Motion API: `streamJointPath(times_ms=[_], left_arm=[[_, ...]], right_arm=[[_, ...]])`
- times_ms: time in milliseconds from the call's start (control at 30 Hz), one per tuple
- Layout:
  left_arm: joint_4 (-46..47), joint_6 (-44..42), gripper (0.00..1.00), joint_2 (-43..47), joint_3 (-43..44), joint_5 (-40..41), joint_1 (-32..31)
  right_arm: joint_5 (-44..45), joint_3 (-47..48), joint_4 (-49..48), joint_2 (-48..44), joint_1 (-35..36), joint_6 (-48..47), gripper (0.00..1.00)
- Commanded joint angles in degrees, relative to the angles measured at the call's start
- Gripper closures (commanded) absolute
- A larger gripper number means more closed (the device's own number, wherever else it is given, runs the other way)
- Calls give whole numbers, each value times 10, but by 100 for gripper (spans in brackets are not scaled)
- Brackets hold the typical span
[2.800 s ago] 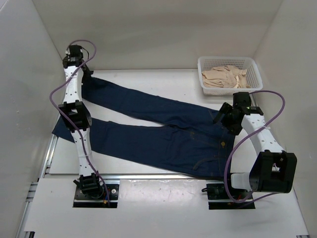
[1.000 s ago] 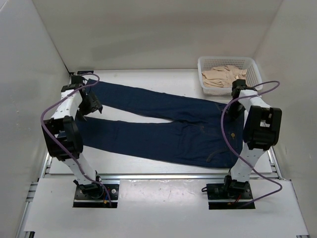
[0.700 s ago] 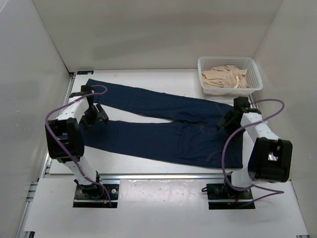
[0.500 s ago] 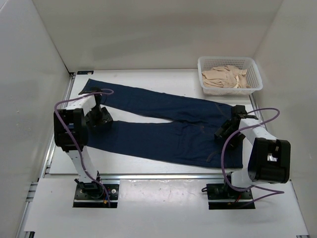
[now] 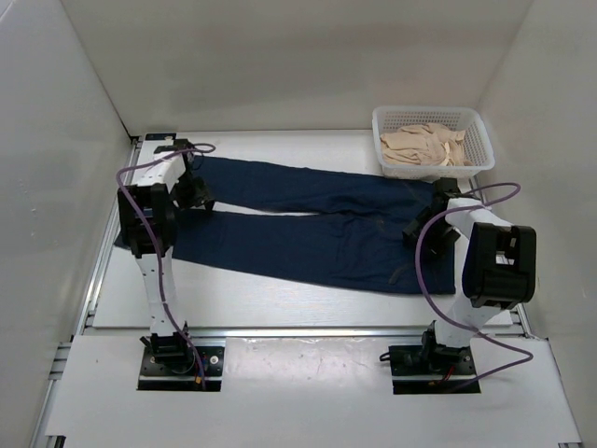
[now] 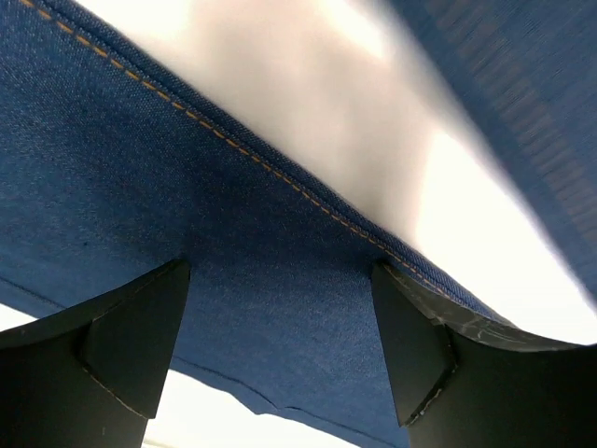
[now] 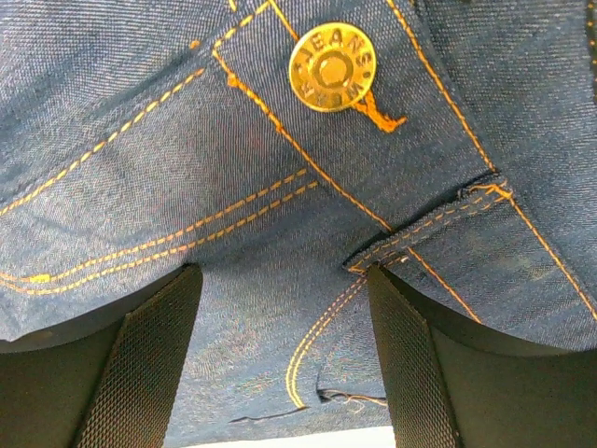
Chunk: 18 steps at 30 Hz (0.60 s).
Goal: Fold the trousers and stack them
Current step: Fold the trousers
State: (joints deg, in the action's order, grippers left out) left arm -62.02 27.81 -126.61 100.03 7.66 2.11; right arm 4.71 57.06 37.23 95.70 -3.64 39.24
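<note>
**Both tools spread wide over the two ends of the jeans**

Top view: the trousers (image 5: 308, 224) lie flat on the worktop (image 5: 280, 289), their long axis running side to side. The leg ends sit under the left tool (image 5: 198, 196) and the waist under the right tool (image 5: 417, 231), so each arm is nearest its own end. The left arm reaches far forward. The right arm is folded tight, elbow high and wrist turned down. A basket (image 5: 429, 110) stands beyond the right tool, apart from the denim.

Left wrist view: the jaws stand released and grip nothing. A tan-stitched seam (image 6: 233, 149) crosses just ahead of them.

Right wrist view: the jaws are likewise released. The brass button (image 7: 332, 67) lies just ahead, with fly stitching between the fingers. The next move probably calls for pinching each end.
</note>
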Motion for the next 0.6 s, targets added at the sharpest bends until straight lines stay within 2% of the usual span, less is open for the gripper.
streamJointPath(times_ms=[0, 67, 133, 167, 233, 333, 467, 533, 567], left_arm=[[2, -4, 10, -54, 82, -12, -2], [-17, -4, 10, -85, 162, -12, -7], [-49, -10, 8, -90, 211, -12, -7], [-55, -10, 6, -71, 239, -4, -12], [-37, -10, 3, -27, 232, 9, -12], [-7, -17, 0, 76, 171, 17, 3], [12, -12, 0, 164, 56, 1, 80], [44, 3, 0, 200, -42, -4, 115], [55, 10, 0, 205, -70, -14, 131]], right_arm=[[8, 36, -40, 14, -1, 14, 24], [8, 48, -25, 14, -1, 14, 24], [-13, 53, -20, -7, -1, 14, 17], [-18, 46, -20, -19, -1, 14, 14], [-18, 40, -20, -62, -1, 14, 8], [-18, 24, -9, -125, -1, 5, 4], [-12, -12, 10, -205, -1, -28, 1], [-5, -35, 17, -248, -1, -39, 1], [-5, -45, 17, -262, -1, -46, 11]])
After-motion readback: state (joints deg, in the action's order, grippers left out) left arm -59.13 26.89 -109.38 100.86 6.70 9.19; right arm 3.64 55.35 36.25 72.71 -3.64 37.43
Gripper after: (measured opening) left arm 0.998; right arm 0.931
